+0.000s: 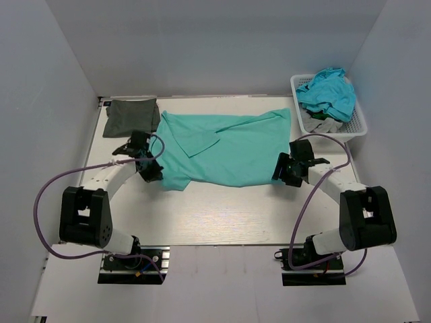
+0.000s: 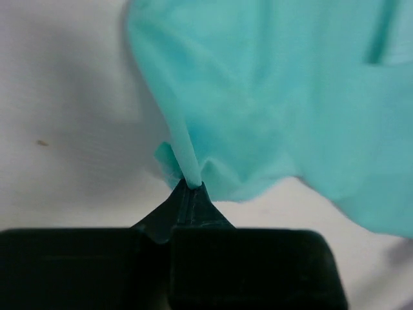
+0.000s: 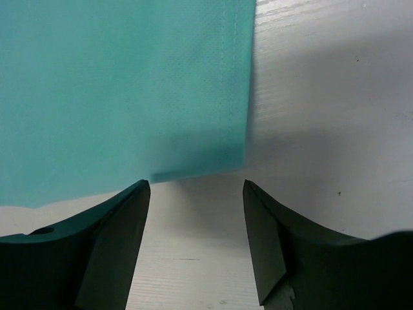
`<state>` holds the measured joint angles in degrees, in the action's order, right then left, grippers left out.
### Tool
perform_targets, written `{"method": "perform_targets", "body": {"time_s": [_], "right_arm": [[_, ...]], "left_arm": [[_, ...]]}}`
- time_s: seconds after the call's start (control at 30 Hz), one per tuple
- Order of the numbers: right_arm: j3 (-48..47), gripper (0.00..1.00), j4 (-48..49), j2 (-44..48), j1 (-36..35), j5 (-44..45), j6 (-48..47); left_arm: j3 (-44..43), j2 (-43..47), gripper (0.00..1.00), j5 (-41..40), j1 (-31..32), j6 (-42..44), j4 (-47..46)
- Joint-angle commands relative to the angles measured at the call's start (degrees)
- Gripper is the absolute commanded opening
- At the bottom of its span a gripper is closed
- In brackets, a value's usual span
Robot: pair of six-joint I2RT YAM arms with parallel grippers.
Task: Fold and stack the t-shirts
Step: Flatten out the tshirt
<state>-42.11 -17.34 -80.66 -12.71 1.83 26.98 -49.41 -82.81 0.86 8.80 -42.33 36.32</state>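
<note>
A teal-green t-shirt (image 1: 229, 145) lies spread across the middle of the table, one flap folded over near its left side. A dark olive-green t-shirt (image 1: 131, 116), folded square, rests at the far left. My left gripper (image 1: 153, 173) sits at the teal shirt's near-left corner. In the left wrist view this gripper (image 2: 191, 185) is shut on a pinched ridge of the teal shirt (image 2: 277, 97). My right gripper (image 1: 283, 169) is at the shirt's near-right corner. In the right wrist view it (image 3: 197, 187) stands open on the table, the teal shirt's (image 3: 116, 90) hem corner just beyond its tips.
A white basket (image 1: 361, 120) at the far right holds several crumpled garments, with a bright blue one (image 1: 328, 91) on top. Grey walls enclose the table on three sides. Purple cables loop beside both arms.
</note>
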Motion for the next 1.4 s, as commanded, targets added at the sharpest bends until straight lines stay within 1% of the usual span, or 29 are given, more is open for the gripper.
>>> {"method": "perform_targets", "body": {"time_s": [0.0,0.1,0.17,0.2,0.23,0.27,0.33,0.4,0.47,0.5,0.6,0.8,0.87,0.97,1.0,1.1,1.13,1.2,1.27,1.37], "right_arm": [[-2.53,0.66,1.43,-1.07,0.23,1.34,0.97],[-3.68,0.66,0.65,-1.78,0.14,1.52,0.88],[-4.56,0.66,0.21,-2.13,0.14,1.95,0.7],[-4.74,0.66,0.03,-2.13,0.23,1.78,0.62],[-5.26,0.67,-0.06,-2.39,0.32,1.69,0.62],[-5.44,0.67,-0.15,-2.57,0.32,1.69,0.44],[-6.05,0.7,-1.02,-3.01,0.32,2.13,0.18],[-6.67,0.7,-1.9,-2.92,0.32,3.18,-0.09],[-7.02,0.71,-2.52,-2.75,0.4,3.54,-0.35],[-7.02,0.71,-2.52,-2.66,0.32,3.71,-0.53],[-6.94,0.71,-2.61,-2.31,0.32,3.8,-0.53],[-6.06,0.71,-3.22,-1.26,0.49,4.15,-0.44],[-5.71,0.71,-3.4,-0.72,0.4,4.41,-0.53],[-5.71,0.71,-4.27,-0.11,0.23,5.12,-0.61],[-5.71,0.71,-4.45,-0.02,0.4,5.55,-0.53],[-5.79,0.71,-4.89,-0.02,0.41,6.17,-0.7],[-5.79,0.73,-4.98,-0.02,0.23,6.35,-0.27],[-6.14,0.73,-5.68,-0.28,0.32,6.61,-0.7],[-6.41,0.73,-6.03,-0.55,0.32,7.05,-0.79],[-6.76,0.73,-6.47,-0.9,0.32,7.49,-0.79]], "left_arm": [[-9.54,1.15,0.0,6.75,-0.01,-0.83,3.49],[-13.77,0.28,0.0,7.84,-0.01,-0.3,4.81],[-20.0,-3.31,0.05,6.45,-0.01,0.4,6.92],[-20.03,-4.89,0.09,6.43,-0.01,0.4,7.54],[-22.55,-6.56,0.18,6.43,-0.01,1.62,8.67],[-23.71,-9.71,0.39,6.43,-0.01,1.63,9.29],[-26.08,-12.28,0.59,6.43,-0.01,2.25,11.22],[-26.09,-13.0,0.7,5.03,-0.01,2.25,12.46],[-24.52,-11.6,0.77,3.98,-0.53,2.25,12.46],[-22.86,-10.63,0.83,3.97,-0.54,2.25,11.68],[-20.21,-7.11,0.88,1.52,-1.06,1.72,11.06],[-17.22,-6.05,0.88,-2.97,-1.06,0.67,12.29],[-17.21,-6.05,0.85,-5.85,-1.06,0.67,12.29],[-17.21,-7.37,0.8,-8.07,-1.06,1.27,8.87],[-17.21,-8.07,0.8,-8.07,-1.06,1.89,7.47],[-17.74,-10.0,0.73,-6.76,-1.06,5.4,1.5],[-17.74,-10.01,0.72,-4.84,-1.06,8.37,-1.92],[-17.13,-10.89,0.7,-1.93,-1.06,11.99,-5.19],[-16.34,-11.41,0.62,-0.34,-1.06,15.86,-8.52],[-13.01,-9.75,0.62,-0.86,-1.06,19.2,-11.96]]}}
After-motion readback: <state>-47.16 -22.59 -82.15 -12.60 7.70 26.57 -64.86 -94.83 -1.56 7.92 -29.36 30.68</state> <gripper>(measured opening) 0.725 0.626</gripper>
